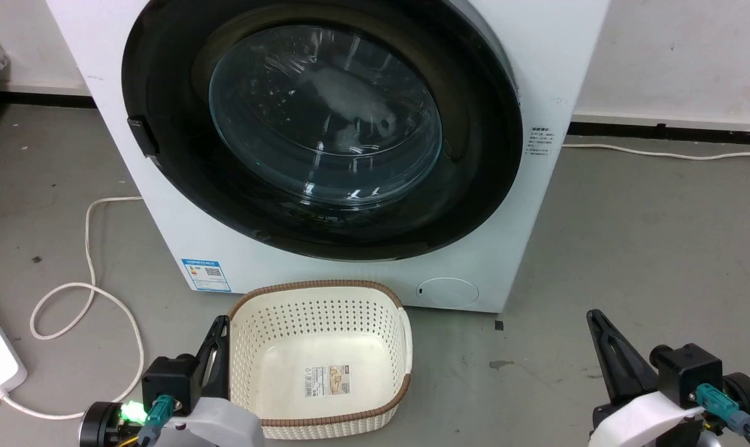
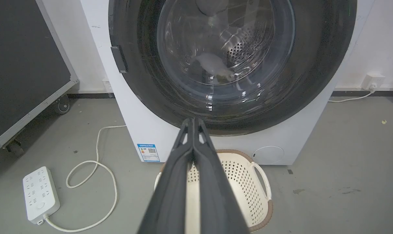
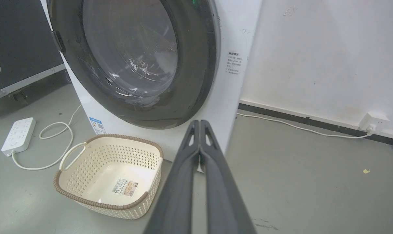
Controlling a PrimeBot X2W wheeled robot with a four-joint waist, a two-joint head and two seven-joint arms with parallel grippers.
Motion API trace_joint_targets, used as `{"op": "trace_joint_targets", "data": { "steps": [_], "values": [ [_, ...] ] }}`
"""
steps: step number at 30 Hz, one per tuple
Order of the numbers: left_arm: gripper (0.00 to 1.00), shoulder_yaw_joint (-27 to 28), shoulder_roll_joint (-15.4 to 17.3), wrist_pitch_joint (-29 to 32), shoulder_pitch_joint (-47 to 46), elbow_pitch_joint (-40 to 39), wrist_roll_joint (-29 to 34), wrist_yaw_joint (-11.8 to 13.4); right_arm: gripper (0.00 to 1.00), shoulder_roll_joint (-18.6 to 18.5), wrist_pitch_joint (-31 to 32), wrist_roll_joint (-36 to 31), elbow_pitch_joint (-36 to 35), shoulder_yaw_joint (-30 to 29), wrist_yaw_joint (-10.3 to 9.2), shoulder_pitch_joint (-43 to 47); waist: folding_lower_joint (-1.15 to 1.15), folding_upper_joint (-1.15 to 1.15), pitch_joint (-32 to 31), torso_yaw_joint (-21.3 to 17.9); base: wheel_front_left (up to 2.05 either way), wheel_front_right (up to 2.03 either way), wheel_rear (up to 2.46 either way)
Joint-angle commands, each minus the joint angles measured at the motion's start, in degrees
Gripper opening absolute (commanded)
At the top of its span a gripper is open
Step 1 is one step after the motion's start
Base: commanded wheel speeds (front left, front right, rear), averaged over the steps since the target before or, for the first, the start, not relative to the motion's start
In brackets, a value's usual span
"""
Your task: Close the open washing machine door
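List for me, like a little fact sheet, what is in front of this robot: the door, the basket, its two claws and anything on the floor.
washing machine door: looks slightly open, not flush with the white front
behind the glass: something pale, too blurred to name
basket: cream, perforated, brown rim, on the floor before the machine; only a label inside
left gripper: fingers pressed together, holding nothing, low beside the basket
right gripper: fingers pressed together, holding nothing, apart from the door
power strip: white, on the floor, cord looping
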Motion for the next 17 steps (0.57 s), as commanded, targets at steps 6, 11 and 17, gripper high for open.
{"op": "trace_joint_targets", "data": {
  "steps": [6,11,17],
  "values": [
    [0.00,0.42,-0.04,0.93,-0.93,-0.59,0.60,0.72,0.00,0.29,1.00,-0.38,-0.41,0.37,-0.04,-0.78,0.00,0.00,-0.12,-0.09,0.00,0.00,0.00],
    [0.00,0.64,-0.06,1.75,-1.03,-0.90,0.81,1.01,0.00,0.31,1.83,-0.44,-0.50,0.66,-0.04,-0.89,0.00,0.00,-0.25,-0.19,0.00,0.00,0.00],
    [0.00,0.70,-0.06,1.96,-1.06,-0.98,0.86,1.08,0.00,0.31,2.04,-0.46,-0.52,0.73,-0.04,-0.91,0.00,0.00,-0.28,-0.21,0.00,0.00,0.00]
  ]
}}
